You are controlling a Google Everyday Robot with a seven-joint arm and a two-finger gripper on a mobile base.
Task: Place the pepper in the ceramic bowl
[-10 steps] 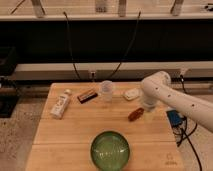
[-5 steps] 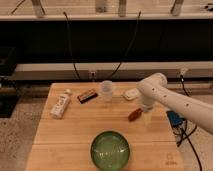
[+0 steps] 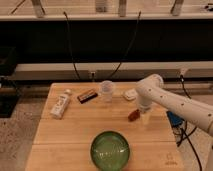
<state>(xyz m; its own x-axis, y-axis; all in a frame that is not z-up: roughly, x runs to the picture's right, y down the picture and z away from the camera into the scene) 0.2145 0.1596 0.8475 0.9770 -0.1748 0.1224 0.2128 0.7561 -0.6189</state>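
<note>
Early stage, by the look of it: nothing of the placing is done. Pepper [image 3: 133, 115] lies on the wooden table [image 3: 65, 132], right of frame centre, not lifted. Gripper [image 3: 144, 119] points down at the table just to the right of the pepper, very close to it or touching; contact can't be made out. Its fingers stand wide and do not appear to close on anything. Ceramic bowl [image 3: 110, 133] sits at the lower centre of the frame, near the table's front edge, with nothing visible inside; it lies below and left of the pepper, apart from it. Other items toward the back of the table: clear cup [image 3: 107, 91] at centre, dark bar [image 3: 87, 96] left of it, white bottle [image 3: 60, 104] further left, a small white object [image 3: 130, 94] behind the arm. Left to do, as I judge it: straddle the pepper, close, lift, carry down-left over the bowl, release.
</note>
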